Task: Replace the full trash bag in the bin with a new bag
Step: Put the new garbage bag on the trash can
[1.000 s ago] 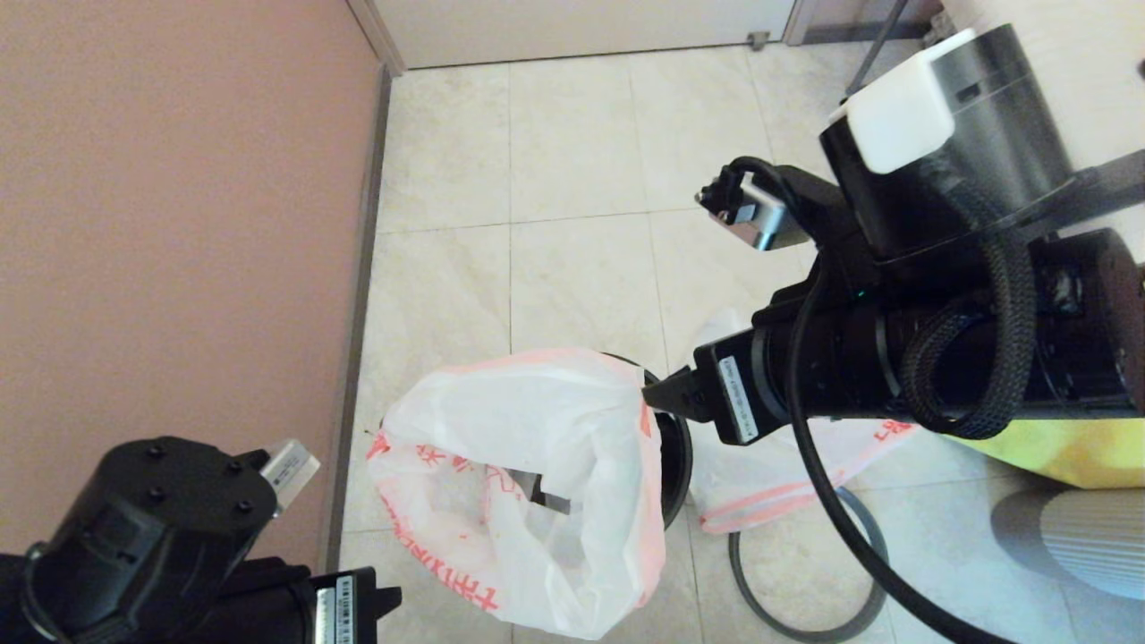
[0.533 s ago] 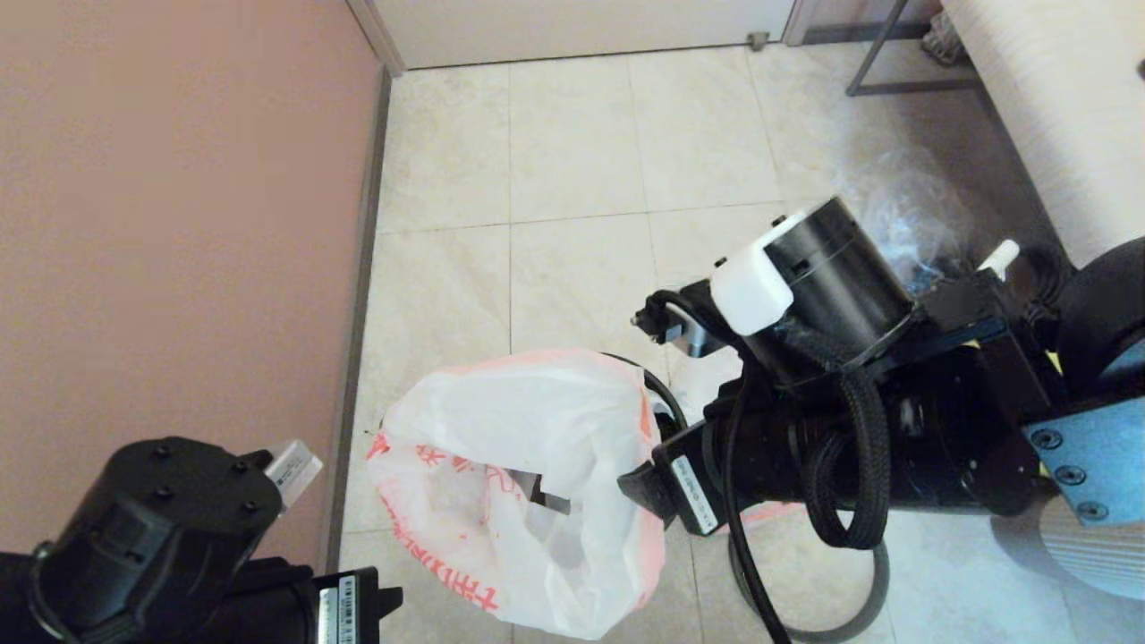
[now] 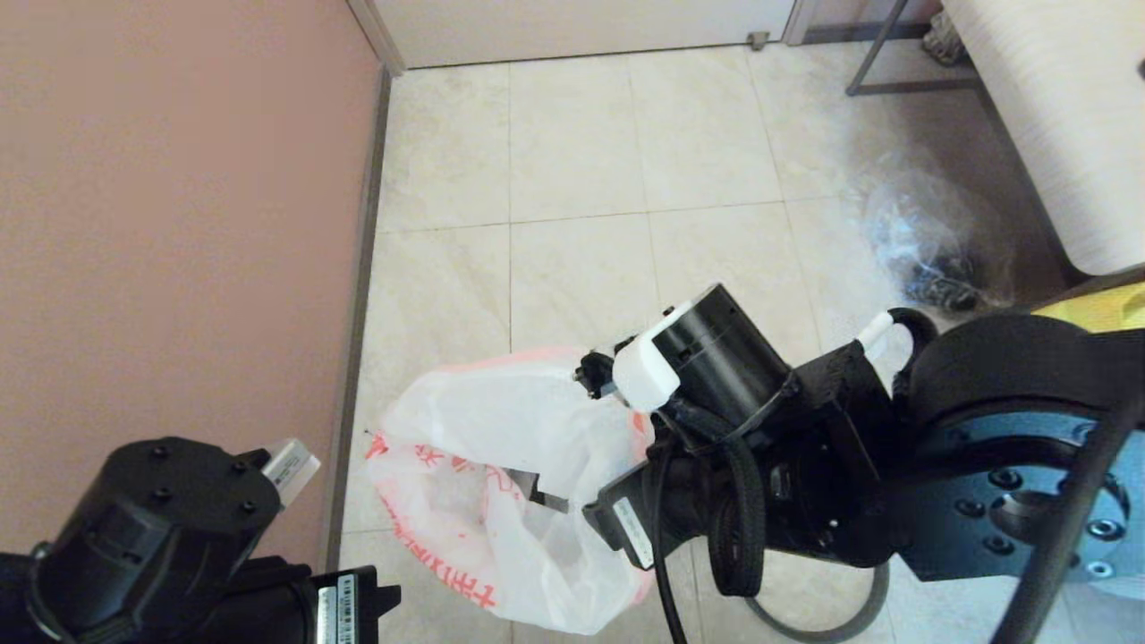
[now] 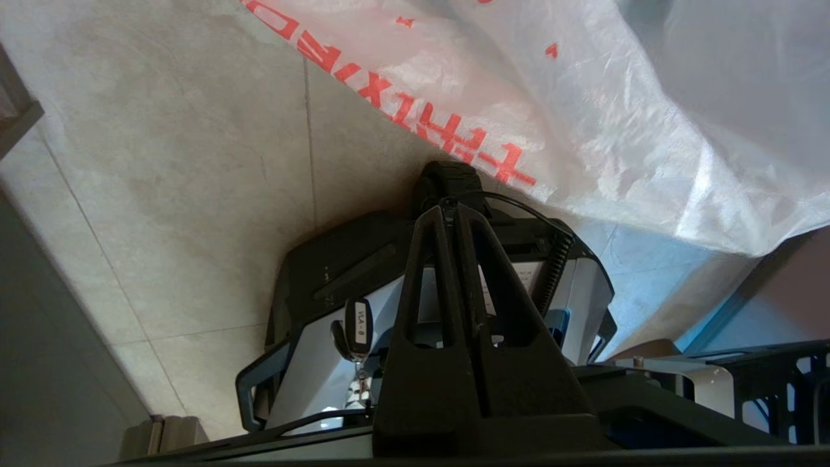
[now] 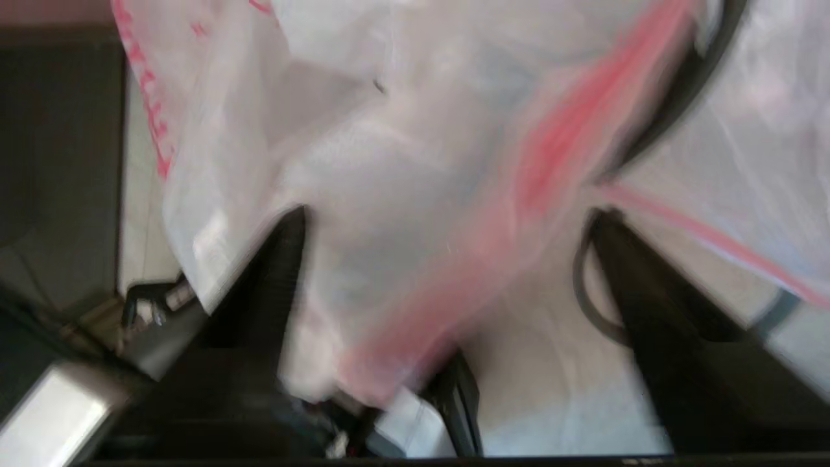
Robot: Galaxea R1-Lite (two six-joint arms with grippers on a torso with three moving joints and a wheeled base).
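Your right hand [image 5: 447, 259] gapes around the white bag [image 3: 501, 465]; your left hand [image 4: 454, 214] is closed, parked low beside it.

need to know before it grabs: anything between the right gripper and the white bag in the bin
Nothing visible. The right gripper stands open right at the white bag, with bag film bulging between its fingers. The left gripper stays shut, parked low beside the bag.

Left gripper [image 4: 454, 214]: fingers are pressing together, holding nothing, hanging over the floor.
Bag [image 4: 583, 104]: white plastic with red print is billowing just beyond the fingertips, apart from them.
Floor [image 4: 194, 194]: pale tiles are showing beneath.
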